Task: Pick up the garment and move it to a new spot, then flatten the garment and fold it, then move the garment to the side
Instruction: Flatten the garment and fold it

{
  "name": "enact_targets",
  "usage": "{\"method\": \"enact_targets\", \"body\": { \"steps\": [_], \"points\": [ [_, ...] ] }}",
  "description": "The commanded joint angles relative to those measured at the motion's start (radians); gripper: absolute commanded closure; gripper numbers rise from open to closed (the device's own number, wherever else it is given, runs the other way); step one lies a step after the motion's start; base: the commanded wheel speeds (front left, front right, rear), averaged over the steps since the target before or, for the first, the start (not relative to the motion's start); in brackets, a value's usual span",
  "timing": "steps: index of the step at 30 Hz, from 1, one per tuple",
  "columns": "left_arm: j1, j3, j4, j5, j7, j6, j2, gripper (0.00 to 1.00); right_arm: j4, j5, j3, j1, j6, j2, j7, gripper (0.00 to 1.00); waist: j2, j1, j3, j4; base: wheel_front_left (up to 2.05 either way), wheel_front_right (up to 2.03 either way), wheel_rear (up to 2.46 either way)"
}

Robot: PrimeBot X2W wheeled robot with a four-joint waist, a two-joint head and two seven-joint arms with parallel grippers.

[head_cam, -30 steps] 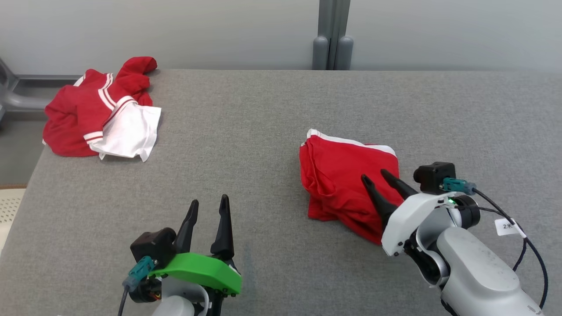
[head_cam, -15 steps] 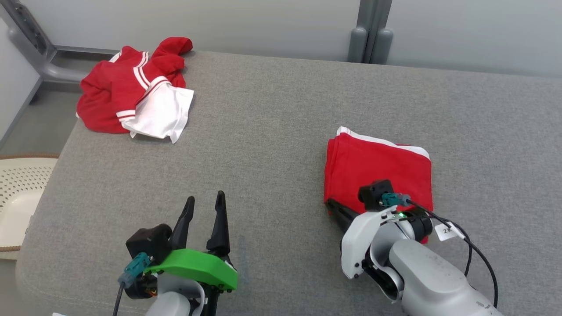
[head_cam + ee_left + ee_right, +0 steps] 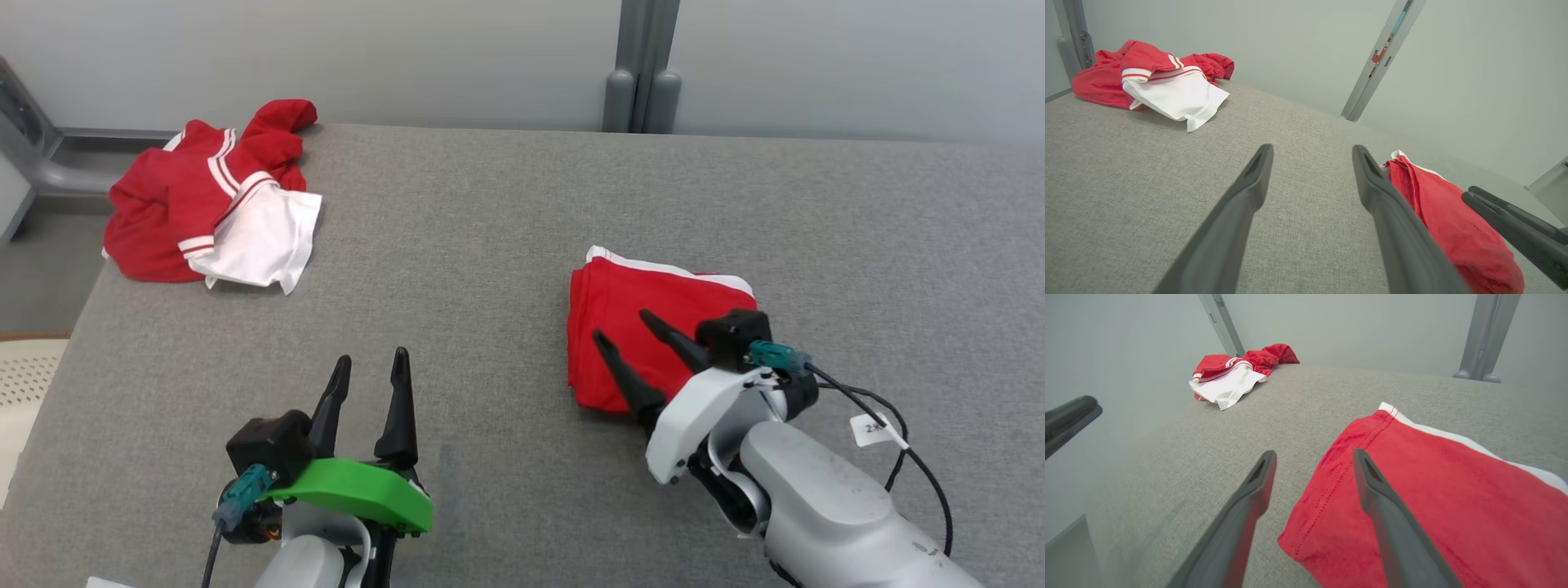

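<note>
The right gripper [image 3: 621, 325] was spread wide over the garment's [image 3: 645, 286] edge at 4 o'clock — holding nothing. The left gripper [image 3: 372, 356], at 7 o'clock, was spread wide too.

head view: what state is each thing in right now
folded red garment, folded, lying flat on the grey table
red and white garment, crumpled in a heap at the table's far left corner
left claw, open, empty, above bare table
right claw, open, empty, fingers over the folded garment's near left corner
</note>
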Motion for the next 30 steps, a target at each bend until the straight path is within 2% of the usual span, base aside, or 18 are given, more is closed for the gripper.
{"method": "enact_targets", "body": {
  "steps": [1,5,9,18,25,30],
  "points": [
    [-0.023,0.005,0.003,0.019,-0.003,-0.009,-0.001,0.00,-0.014,-0.003,-0.022,0.024,-0.001,-0.011,-0.011,0.00,0.0000,0.0000,-0.031,-0.037,0.00,0.00,0.00],
    [-0.022,0.024,0.009,0.073,-0.003,-0.026,-0.011,0.00,-0.056,-0.020,-0.137,0.073,-0.001,-0.030,-0.024,0.00,0.0000,0.0000,-0.054,-0.070,0.00,0.00,0.00],
    [0.000,0.050,0.028,0.112,-0.003,-0.038,-0.029,0.00,-0.116,-0.087,-0.282,0.151,-0.001,-0.025,-0.025,0.00,0.0000,0.0000,-0.069,-0.098,0.00,0.00,0.00],
    [0.072,0.100,0.057,0.180,-0.002,-0.059,-0.061,0.00,-0.281,-0.330,-0.596,0.340,-0.001,0.060,-0.025,0.00,0.0000,0.0000,-0.088,-0.122,0.00,0.00,0.00],
    [0.098,0.118,0.069,0.211,-0.002,-0.067,-0.070,0.00,-0.383,-0.419,-0.700,0.446,-0.001,0.101,-0.025,0.00,0.0000,0.0000,-0.087,-0.113,0.00,0.00,0.00],
    [0.094,0.127,0.077,0.230,-0.002,-0.068,-0.074,0.00,-0.407,-0.388,-0.697,0.477,-0.001,0.103,-0.016,0.00,0.0000,0.0000,-0.083,-0.105,0.00,0.00,0.00]
  ]
}}
